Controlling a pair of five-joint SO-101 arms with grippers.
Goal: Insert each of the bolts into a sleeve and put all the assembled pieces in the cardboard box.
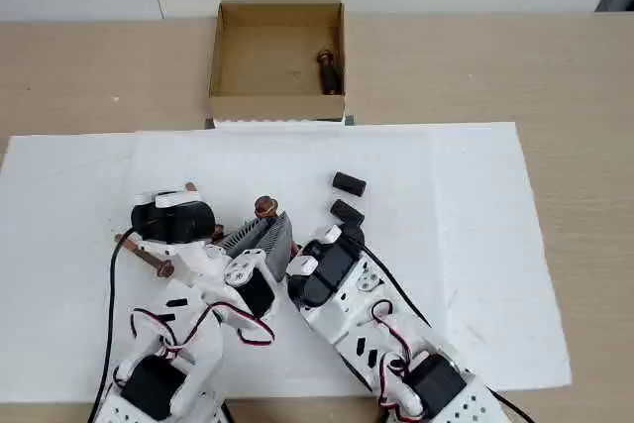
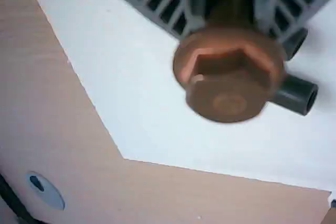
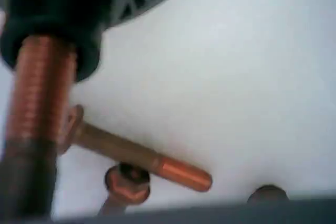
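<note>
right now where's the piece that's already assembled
In the high view the assembled bolt and sleeve lies inside the cardboard box, against its right wall, past the white sheet.

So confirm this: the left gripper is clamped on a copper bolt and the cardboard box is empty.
Wrong on the box: the cardboard box is not empty. The high view shows one assembled piece lying inside by a wall. The left gripper is indeed clamped on a copper bolt.
</note>
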